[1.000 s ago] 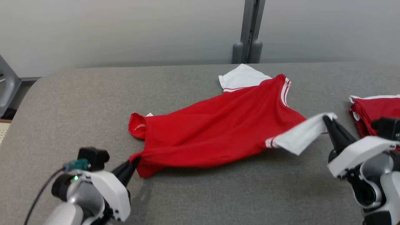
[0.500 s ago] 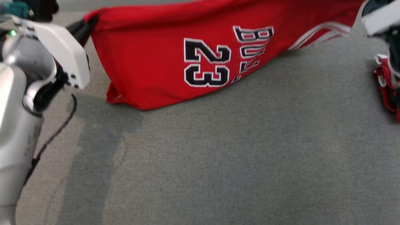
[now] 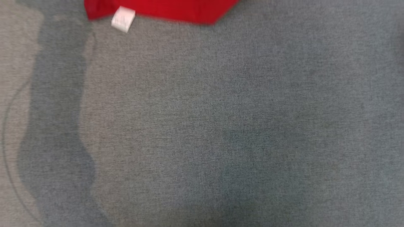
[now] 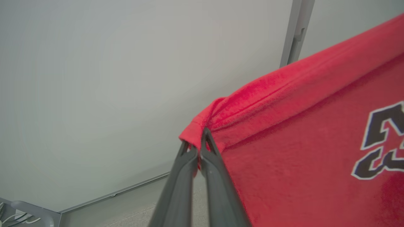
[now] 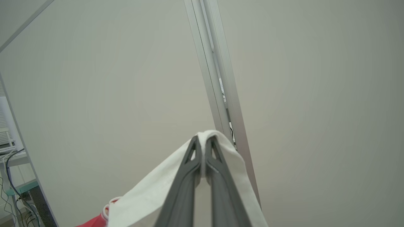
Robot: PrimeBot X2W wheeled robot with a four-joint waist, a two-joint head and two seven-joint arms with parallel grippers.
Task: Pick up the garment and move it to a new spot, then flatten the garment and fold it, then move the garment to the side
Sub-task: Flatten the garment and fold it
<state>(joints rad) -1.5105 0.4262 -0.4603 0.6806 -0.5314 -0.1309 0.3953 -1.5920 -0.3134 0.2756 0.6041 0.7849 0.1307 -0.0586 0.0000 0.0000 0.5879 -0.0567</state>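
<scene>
Jaws left: clenched on garment (image 4: 300, 126) corner | right: clenched on white sleeve (image 5: 148, 195) | head view: garment cropped

Held the jersey (image 3: 164, 8) over the far part of the table (image 3: 221, 126), its label (image 3: 123, 19) at the left end. Pinched a left corner in the left gripper (image 4: 194, 140), the right sleeve (image 5: 148, 195) in the right gripper (image 5: 202, 140), a post (image 5: 217, 78) behind.

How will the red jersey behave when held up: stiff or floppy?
Probably floppy: the red jersey bunches into folds where the left gripper pinches it. Its white sleeve drapes limply from the right gripper, so it seems light.
</scene>
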